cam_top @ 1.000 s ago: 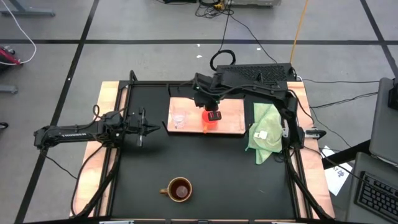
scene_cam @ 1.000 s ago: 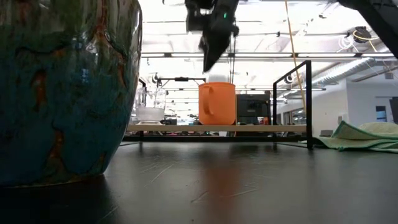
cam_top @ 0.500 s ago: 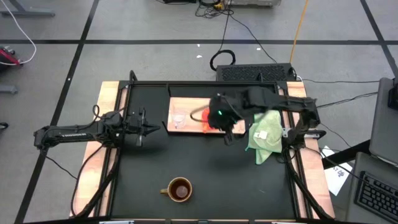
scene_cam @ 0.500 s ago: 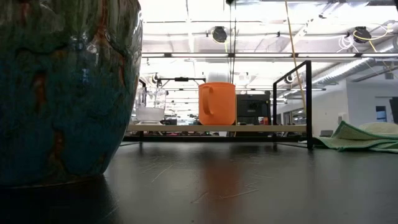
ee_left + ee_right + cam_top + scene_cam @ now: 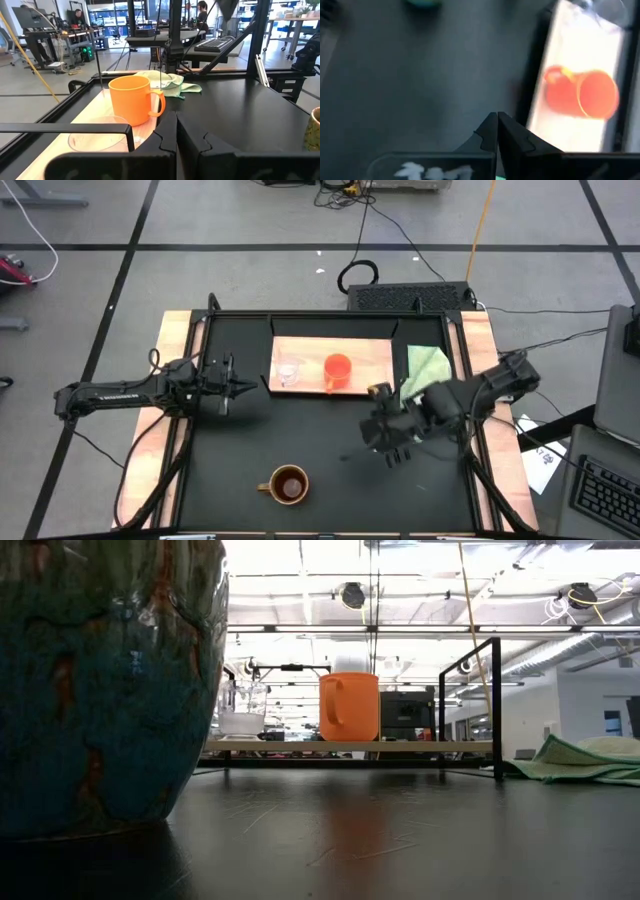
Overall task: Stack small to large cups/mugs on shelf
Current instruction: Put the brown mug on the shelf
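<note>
High view: shelf (image 5: pixel 375 360) holds glass cup (image 5: pixel 288 371) beside orange cup (image 5: pixel 338 370); brown mug (image 5: pixel 289 484) stands apart on the surface (image 5: pixel 330 430).
Left wrist view: left hand (image 5: pixel 176 131) closed, empty.
Right wrist view: right hand (image 5: pixel 497 131) closed, empty.

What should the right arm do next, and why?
Probably carry the right gripper toward the brown mug at the table's near edge. The glass cup and orange cup stand on the board; the mug doesn't, and the gripper is empty.
</note>
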Available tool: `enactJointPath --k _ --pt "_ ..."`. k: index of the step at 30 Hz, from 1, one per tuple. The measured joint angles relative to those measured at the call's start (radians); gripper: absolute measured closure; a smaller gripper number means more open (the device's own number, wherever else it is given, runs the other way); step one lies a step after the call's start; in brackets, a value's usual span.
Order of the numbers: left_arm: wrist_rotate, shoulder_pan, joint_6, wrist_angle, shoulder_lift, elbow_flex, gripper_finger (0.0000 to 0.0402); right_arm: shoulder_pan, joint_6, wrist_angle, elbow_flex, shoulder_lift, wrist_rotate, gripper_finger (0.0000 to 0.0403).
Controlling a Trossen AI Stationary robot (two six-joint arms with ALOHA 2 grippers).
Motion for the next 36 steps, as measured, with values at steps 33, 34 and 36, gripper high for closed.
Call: enactJointPath --k 33,34,36 --pt "0.083 0.0 -0.039 0.025 0.0 0.0 0.0396 0.09 0.002 1.759 -1.573 -0.906 0.036 0.0403" --pt "0.13 0.0 -0.042 0.011 0.0 0.0 0.0396 0.09 -0.009 1.807 -1.6 -0.91 0.036 0.0403" --pt "0.219 -0.002 -0.045 -0.005 0.0 0.0 0.0396 0.09 -0.029 1.89 -1.65 -0.919 0.037 0.0403"
